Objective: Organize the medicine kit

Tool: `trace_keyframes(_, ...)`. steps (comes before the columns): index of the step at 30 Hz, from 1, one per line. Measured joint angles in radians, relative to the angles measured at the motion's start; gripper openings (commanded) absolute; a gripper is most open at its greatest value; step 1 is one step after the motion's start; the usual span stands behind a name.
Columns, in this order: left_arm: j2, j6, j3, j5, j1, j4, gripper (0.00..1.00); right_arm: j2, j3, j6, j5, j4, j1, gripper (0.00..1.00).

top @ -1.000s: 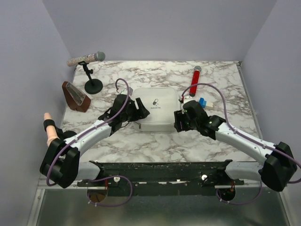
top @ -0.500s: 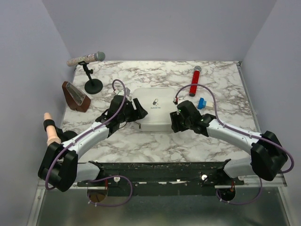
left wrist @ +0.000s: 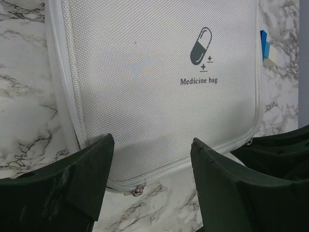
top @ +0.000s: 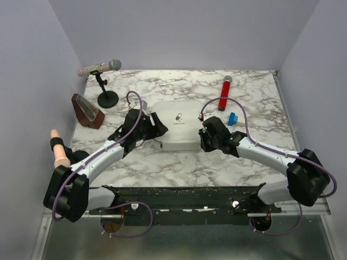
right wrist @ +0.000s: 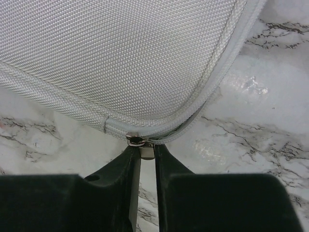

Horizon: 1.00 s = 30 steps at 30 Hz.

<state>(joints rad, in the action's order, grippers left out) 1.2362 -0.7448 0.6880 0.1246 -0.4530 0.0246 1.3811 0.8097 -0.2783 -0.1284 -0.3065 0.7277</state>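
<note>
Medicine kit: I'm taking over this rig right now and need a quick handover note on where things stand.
Left gripper: open, fingers spread over the left edge of the medicine kit, gripping nothing.
Right gripper: shut on the zipper pull at the kit's near right corner.
Kit: white fabric bag lying flat and closed in the middle of the table. A red tube and a small blue block lie beyond its right side.
Done: pull gripped.
Left: run the zipper round, open the bag, sort the contents.
</note>
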Motion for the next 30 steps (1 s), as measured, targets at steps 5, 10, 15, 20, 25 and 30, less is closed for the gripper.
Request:
trace_keyframes(5,-0.006,-0.001,0.0,0.002,0.01,0.008,0.77,-0.008,-0.004,-0.001,-0.002,0.001,0.0,0.01)
trace_keyframes(10,-0.037,-0.019,-0.005,0.006,0.015,0.029,0.91,-0.016,-0.005,-0.001,-0.002,-0.001,0.0,0.01)
trace_keyframes(15,-0.146,-0.113,-0.065,0.022,0.002,0.036,0.99,-0.032,-0.021,-0.012,0.014,0.007,0.001,0.01)
trace_keyframes(20,-0.25,-0.196,-0.133,0.018,-0.048,0.087,0.99,-0.035,-0.028,-0.034,0.026,0.013,0.036,0.01)
trace_keyframes(25,-0.277,-0.259,-0.205,0.016,-0.06,0.138,0.99,-0.017,-0.017,-0.049,0.03,0.012,0.11,0.01)
trace_keyframes(30,-0.294,-0.302,-0.252,-0.009,-0.06,0.143,0.99,0.016,0.018,-0.061,0.031,0.002,0.135,0.01)
